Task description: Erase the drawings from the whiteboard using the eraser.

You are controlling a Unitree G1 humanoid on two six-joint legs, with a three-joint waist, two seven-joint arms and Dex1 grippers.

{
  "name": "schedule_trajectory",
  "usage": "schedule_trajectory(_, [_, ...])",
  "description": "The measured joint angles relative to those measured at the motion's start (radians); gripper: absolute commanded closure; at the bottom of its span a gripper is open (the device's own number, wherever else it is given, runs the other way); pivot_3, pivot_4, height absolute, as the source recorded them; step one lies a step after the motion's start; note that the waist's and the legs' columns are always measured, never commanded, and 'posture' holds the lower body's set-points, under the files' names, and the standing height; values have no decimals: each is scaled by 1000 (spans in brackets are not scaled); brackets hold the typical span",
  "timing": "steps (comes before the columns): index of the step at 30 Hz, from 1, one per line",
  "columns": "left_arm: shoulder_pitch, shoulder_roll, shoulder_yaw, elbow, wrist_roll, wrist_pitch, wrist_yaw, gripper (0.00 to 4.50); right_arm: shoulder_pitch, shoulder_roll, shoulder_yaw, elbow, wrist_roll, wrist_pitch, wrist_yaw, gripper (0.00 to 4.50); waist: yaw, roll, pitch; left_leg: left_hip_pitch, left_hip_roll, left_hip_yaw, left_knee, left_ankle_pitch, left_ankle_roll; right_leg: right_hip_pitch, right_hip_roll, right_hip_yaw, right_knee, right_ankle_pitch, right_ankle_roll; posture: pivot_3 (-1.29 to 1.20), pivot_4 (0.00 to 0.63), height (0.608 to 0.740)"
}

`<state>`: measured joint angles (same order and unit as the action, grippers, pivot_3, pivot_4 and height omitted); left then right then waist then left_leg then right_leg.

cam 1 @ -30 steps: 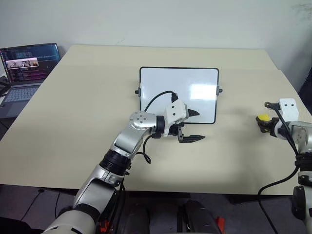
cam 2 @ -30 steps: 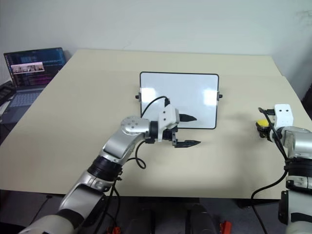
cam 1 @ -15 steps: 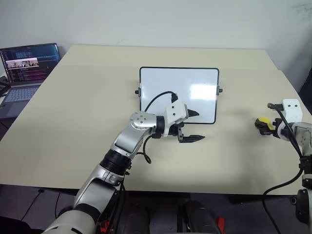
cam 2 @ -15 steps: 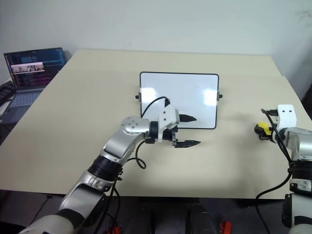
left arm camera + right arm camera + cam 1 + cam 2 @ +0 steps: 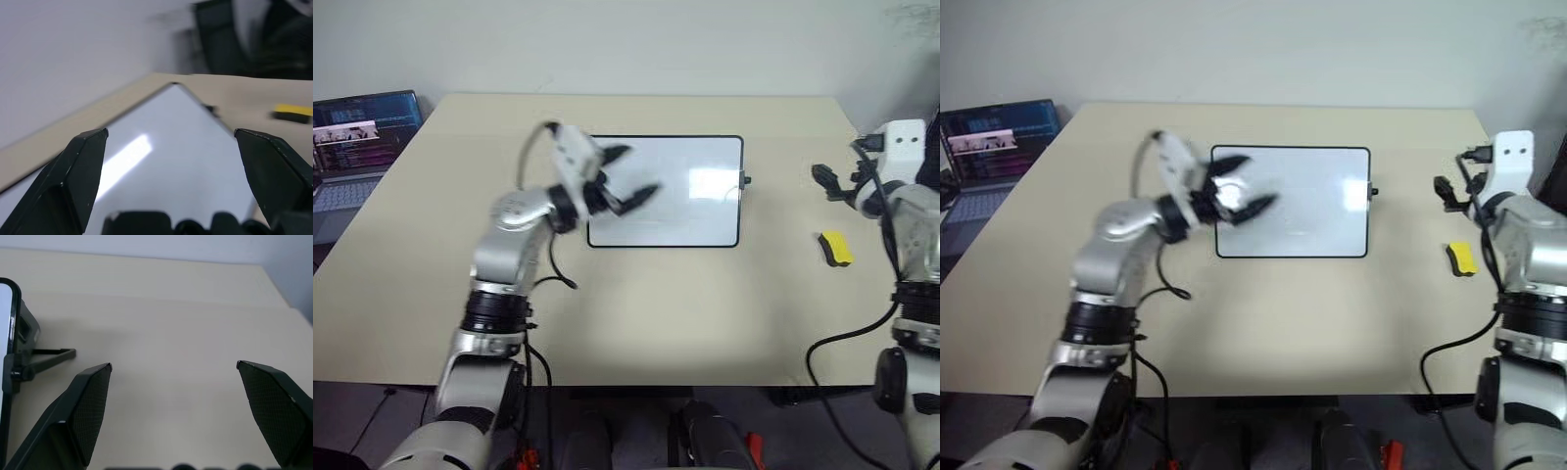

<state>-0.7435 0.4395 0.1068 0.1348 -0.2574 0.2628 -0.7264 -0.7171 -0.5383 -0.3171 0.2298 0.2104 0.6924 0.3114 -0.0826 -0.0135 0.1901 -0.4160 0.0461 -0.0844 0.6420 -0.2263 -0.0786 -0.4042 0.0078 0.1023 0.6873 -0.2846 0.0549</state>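
Both claws are hanging wide apart with nothing in them, so I'm reading this as the wrap-up and not the middle of a wipe. Right gripper (image 5: 832,181) is floating up off the table (image 5: 636,313) with its two black fingers spread, and the eraser (image 5: 837,248) is lying flat on the tabletop just below and in front of it, well apart from the board, yellow side up. Looks parked there on purpose, out of the way of the arms. Left gripper (image 5: 625,176) is hovering above the near-left part of the whiteboard (image 5: 700,220), jaws splayed, not touching the surface as far as I can tell. It's pointing across the board toward the right side, and in its wrist view the eraser is showing as a yellow strip past the board's far corner. Whiteboard itself is propped up on its stand mid-table, and I'm not seeing any blue doodles on it, just a white glare patch, so the drawings are looking gone to me. Off at the far left edge a laptop (image 5: 357,137) is sitting open, not involved.
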Motion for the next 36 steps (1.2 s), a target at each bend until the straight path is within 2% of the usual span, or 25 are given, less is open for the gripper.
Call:
schedule_trajectory(2, [12, 45, 83, 45, 28, -28, 108, 0, 53, 71, 1, 22, 11, -85, -2, 19, 0, 0, 0, 0, 0, 0, -1, 0, 0, 0, 0, 0, 0, 0, 0, 0, 150, 740])
schedule_trajectory(5, [54, 57, 175, 116, 35, -62, 204, 0, 116, 120, 26, 64, 7, -170, -1, 19, 5, 0, 0, -1, -1, 0, -1, 0, 0, 0, -2, -1, -1, 0, 0, 0, 150, 740])
schedule_trajectory(11, [187, 6, 153, 282, 85, -185, 268, 0, 161, 197, 25, 76, 12, -316, -15, 19, 11, 0, 0, 0, -1, -1, 0, 0, 0, 0, -2, -2, 1, 0, 0, 0, 150, 740])
schedule_trajectory(21, [188, -115, 114, 468, 105, -374, 338, 0, 205, 281, 24, 142, 44, -477, -24, 19, 19, 0, 0, 1, -1, 0, 1, 0, 0, 0, -1, -1, 3, 0, 0, 0, 150, 740])
schedule_trajectory(29, [180, -114, 96, 504, 154, -429, 431, 0, 224, 322, 40, 171, 38, -564, -62, 19, 20, 0, 0, 1, -1, 0, 1, 0, 0, 0, -1, -1, 4, 0, 0, 0, 150, 740])
schedule_trajectory(36, [179, -111, 97, 505, 152, -444, 431, 0, 223, 333, 65, 172, 10, -612, -107, 19, 22, 0, 0, 1, -1, 0, 1, 0, 0, 0, -1, -1, 4, 0, 0, 0, 150, 740])
